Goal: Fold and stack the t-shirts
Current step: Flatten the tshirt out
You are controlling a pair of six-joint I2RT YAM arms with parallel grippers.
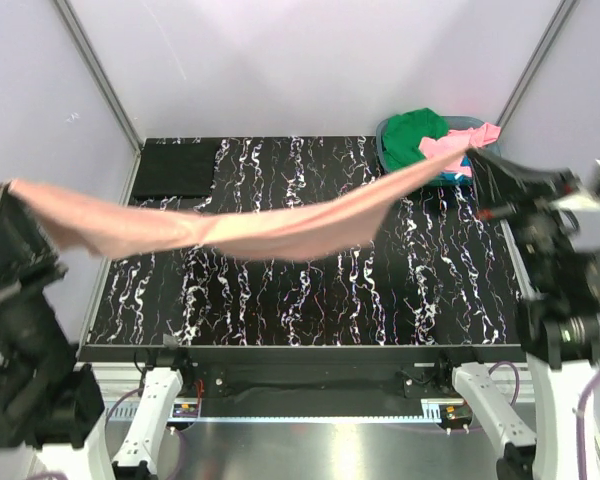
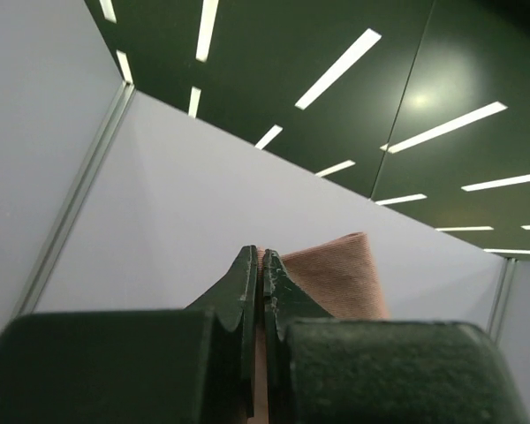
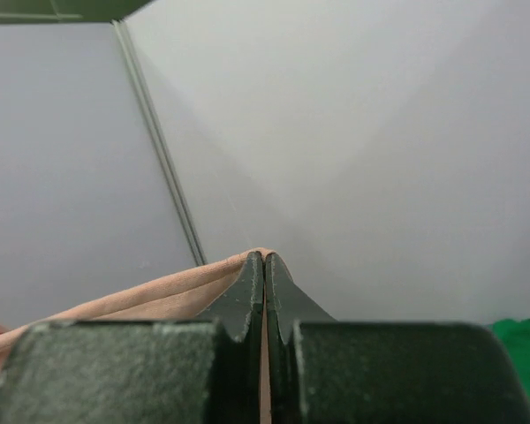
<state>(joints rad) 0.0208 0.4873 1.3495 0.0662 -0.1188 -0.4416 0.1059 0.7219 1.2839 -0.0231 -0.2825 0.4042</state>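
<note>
The left arm is reaching up and out past the left edge of the table [image 1: 280, 300], its wrist tipping upward so that its own camera is facing wall and ceiling lights; the left gripper [image 1: 10, 192] is pinching one end of the salmon-pink t-shirt [image 1: 260, 230], its jaws pressing together on a fold of the cloth [image 2: 336, 274] with no gap showing; the right arm is lifting on the right side, forearm angling inward toward the far right corner; the right gripper [image 1: 472, 152] is clamping the other end of the same shirt, jaws closing tightly on a thin edge of fabric [image 3: 150, 296] in the wrist view; between the two grippers the salmon-pink t-shirt is hanging in the air above the table, bunching into a long band and sagging in the middle, high at both ends; a black t-shirt [image 1: 175, 167] is lying flat at the far left corner of the table; a green t-shirt [image 1: 412, 135] and a bright pink one [image 1: 485, 132] are piling in the teal basket [image 1: 381, 140] at the far right corner, just behind the right gripper
</note>
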